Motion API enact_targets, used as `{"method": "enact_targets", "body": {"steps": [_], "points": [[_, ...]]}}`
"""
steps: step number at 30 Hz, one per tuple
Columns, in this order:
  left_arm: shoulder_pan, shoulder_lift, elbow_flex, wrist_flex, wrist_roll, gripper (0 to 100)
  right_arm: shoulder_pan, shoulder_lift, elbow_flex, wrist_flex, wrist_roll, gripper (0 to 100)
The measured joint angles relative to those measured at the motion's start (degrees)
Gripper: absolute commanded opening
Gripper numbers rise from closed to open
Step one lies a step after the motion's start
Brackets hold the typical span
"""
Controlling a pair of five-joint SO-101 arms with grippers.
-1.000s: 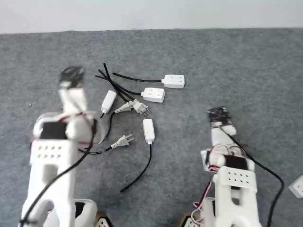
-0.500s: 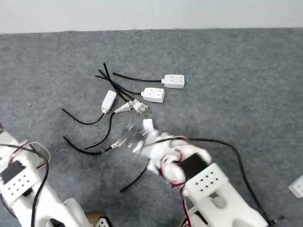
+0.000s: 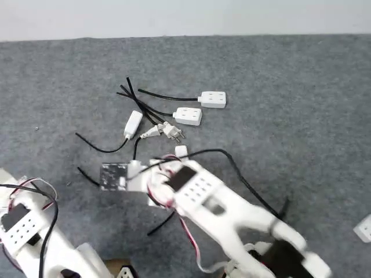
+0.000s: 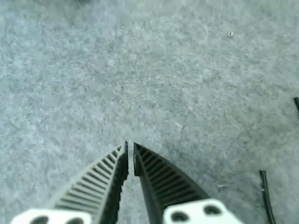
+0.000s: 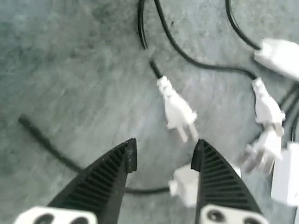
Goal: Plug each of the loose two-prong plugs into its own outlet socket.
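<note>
Wide open at the cord tangle's point(image 3: 139, 104) 7 o'clock, the right end effector point(image 5: 163, 150) may snag the socket point(image 5: 182, 186) beside its plug point(image 5: 177, 112).

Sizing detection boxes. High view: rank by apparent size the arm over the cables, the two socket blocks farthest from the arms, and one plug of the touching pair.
1. Right arm: by far the largest, though it is also nearest the camera.
2. Far socket block and the socket block beside it: alike, not ranked.
3. Plug: smallest.

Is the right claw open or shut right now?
Open: the right claw holds its fingers well apart; the two-prong plug just beyond them lies ungripped.
</note>
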Motion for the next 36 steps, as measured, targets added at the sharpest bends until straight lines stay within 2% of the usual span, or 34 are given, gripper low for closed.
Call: {"method": "enact_targets", "body": {"steps": [13,18,19,24,27,32,36], "points": [[0.0,0.0,0.18,-1.05,-0.09,1,0.09,29.1,-19.08,-1.93,0.09,18.0],[0.0,0.0,0.18,-1.05,-0.09,1,0.09,32.09,-23.74,0.53,0.18,0.1],[0.0,0.0,0.18,-1.05,-0.09,1,0.09,32.35,-24.18,0.7,0.18,1.1],[0.53,0.0,1.41,-1.05,0.09,1,0.35,32.44,-25.41,2.64,-0.09,0.9],[1.32,0.0,1.49,-1.32,-0.09,1,0.35,30.24,-25.32,6.51,-3.08,0.8],[1.58,0.0,1.49,-1.32,-0.09,1,0.26,18.55,-25.32,15.3,-9.67,0.8],[1.58,0.0,1.49,-1.32,-0.09,1,3.34,5.71,-25.32,24.09,-14.51,0.8]]}}
